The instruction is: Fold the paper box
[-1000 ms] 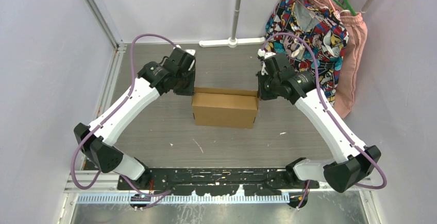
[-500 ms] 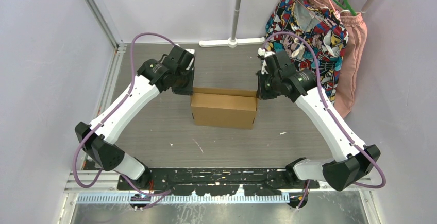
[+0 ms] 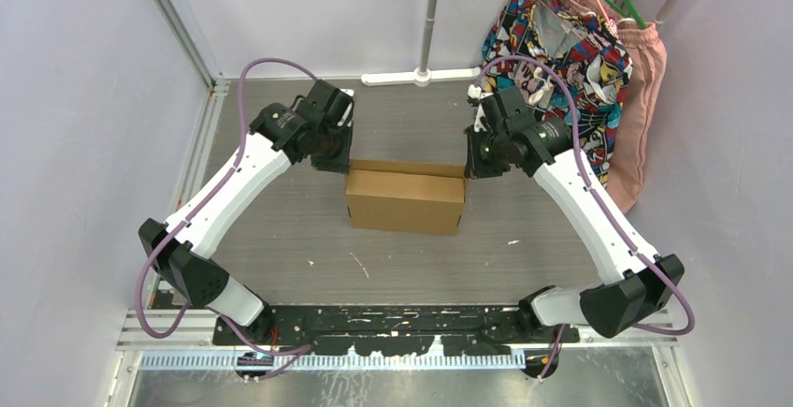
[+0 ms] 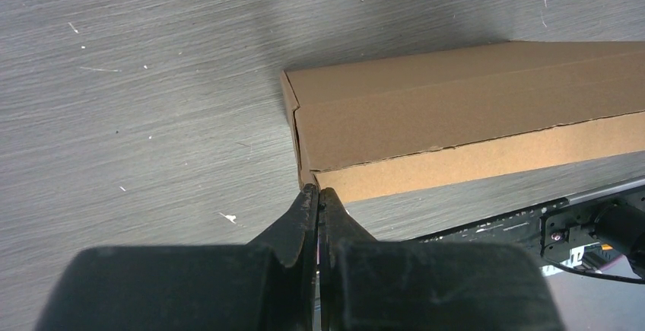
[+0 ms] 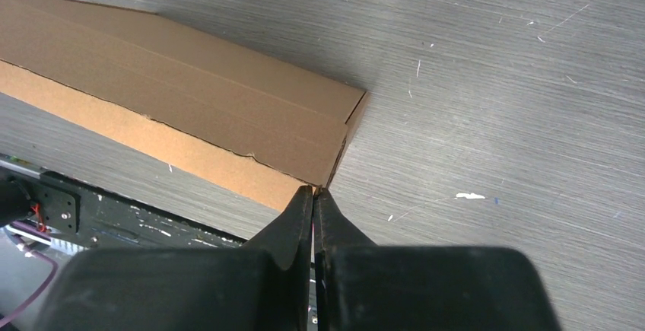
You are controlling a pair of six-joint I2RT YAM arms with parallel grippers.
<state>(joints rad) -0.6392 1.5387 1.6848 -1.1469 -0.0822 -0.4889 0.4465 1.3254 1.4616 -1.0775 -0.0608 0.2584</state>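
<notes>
The paper box (image 3: 406,199) lies folded shut into a shallow brown carton at the table's middle. My left gripper (image 3: 337,164) is shut, its tips at the box's far left corner. In the left wrist view the tips (image 4: 319,191) touch the corner edge of the box (image 4: 456,110). My right gripper (image 3: 470,171) is shut at the far right corner. In the right wrist view its tips (image 5: 313,191) touch the corner of the box (image 5: 190,110).
Patterned and pink clothes (image 3: 570,42) hang at the back right beside the right arm. A white pole base (image 3: 421,77) stands at the back wall. A black mounting rail (image 3: 393,318) runs along the near edge. A metal frame post (image 3: 201,108) lines the left side.
The box has slid slightly to the left. Both grippers have stayed shut at its far corners, and the right arm has followed leftward.
</notes>
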